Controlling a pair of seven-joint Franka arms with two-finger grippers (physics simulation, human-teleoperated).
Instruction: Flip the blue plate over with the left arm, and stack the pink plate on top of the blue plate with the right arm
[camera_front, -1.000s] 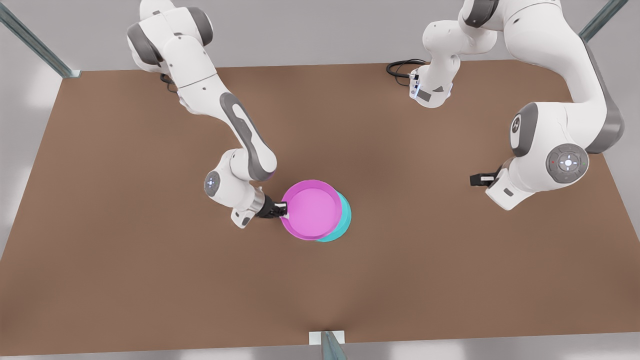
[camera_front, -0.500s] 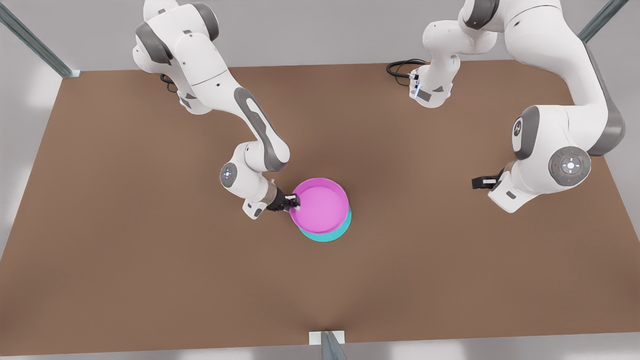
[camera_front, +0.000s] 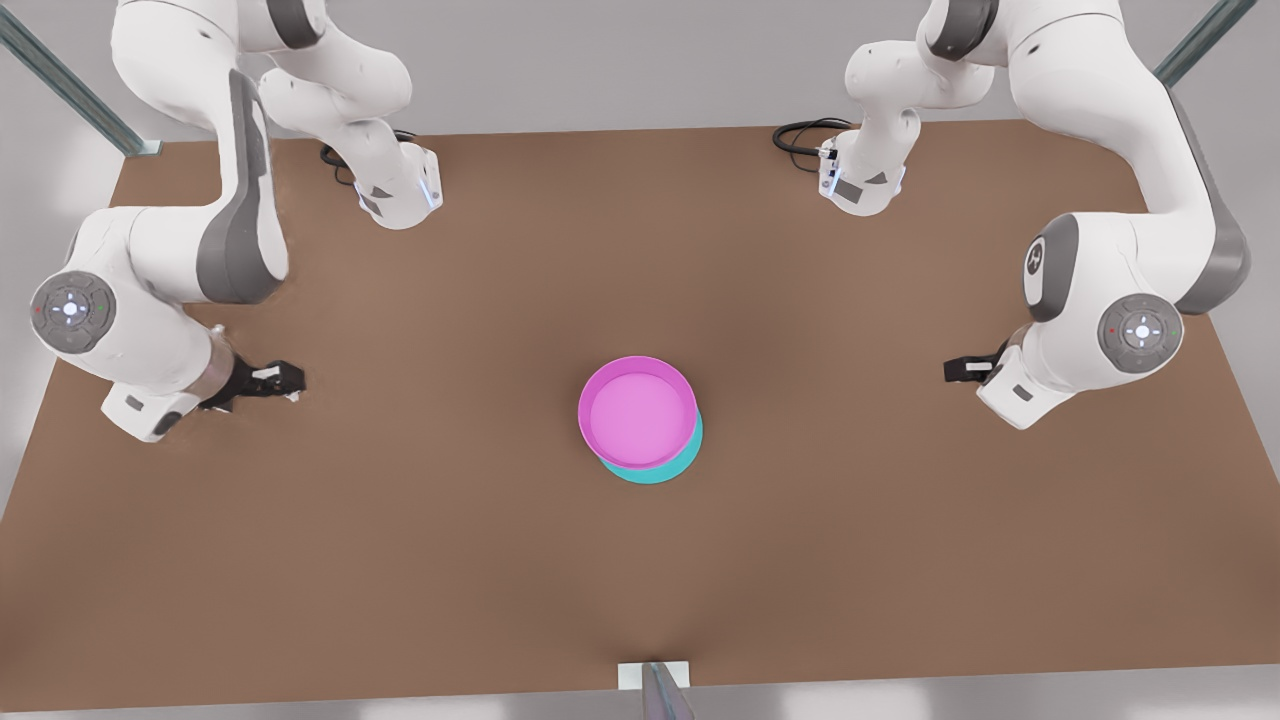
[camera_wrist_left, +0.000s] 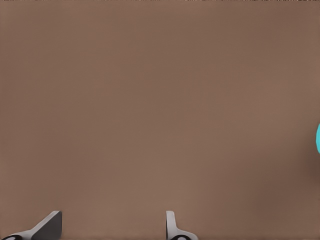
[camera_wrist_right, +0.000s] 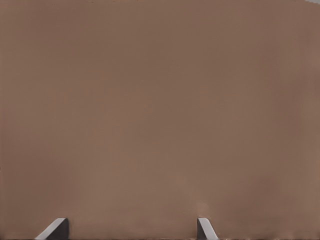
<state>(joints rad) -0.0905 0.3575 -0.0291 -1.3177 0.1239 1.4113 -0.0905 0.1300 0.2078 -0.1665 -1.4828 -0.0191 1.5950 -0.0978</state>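
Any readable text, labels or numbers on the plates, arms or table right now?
None readable.
The pink plate, the blue plate under it and the table are plain.
The arms' joint caps carry small light symbols, no legible text.

Soft, even light falls from above me onto the table; shadows beneath my arms are faint and diffuse, without glare, and slightly smeared.

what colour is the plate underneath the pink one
Cyan-turquoise. The blue plate peeks out under the pink plate, best in the front view.
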